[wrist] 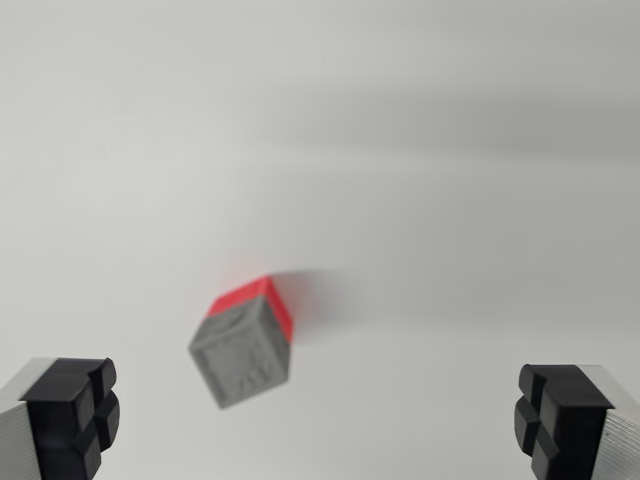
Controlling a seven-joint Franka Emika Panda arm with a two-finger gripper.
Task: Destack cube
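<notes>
- Our gripper (320,420) is spread wide with nothing in it, so it can fit around the blocks.
- We see the grey block (241,357) on the red block (262,300), ready for lifting.

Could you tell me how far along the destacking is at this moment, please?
Nothing looks done yet: the grey cube sits on top of the red cube, of which only a strip shows behind it. In hand: the gripper is wide open with nothing between its fingers, above the stack, which lies towards the wrist view's left. Left to do: centre, descend, grasp the grey cube, lift it off and set it down.
</notes>
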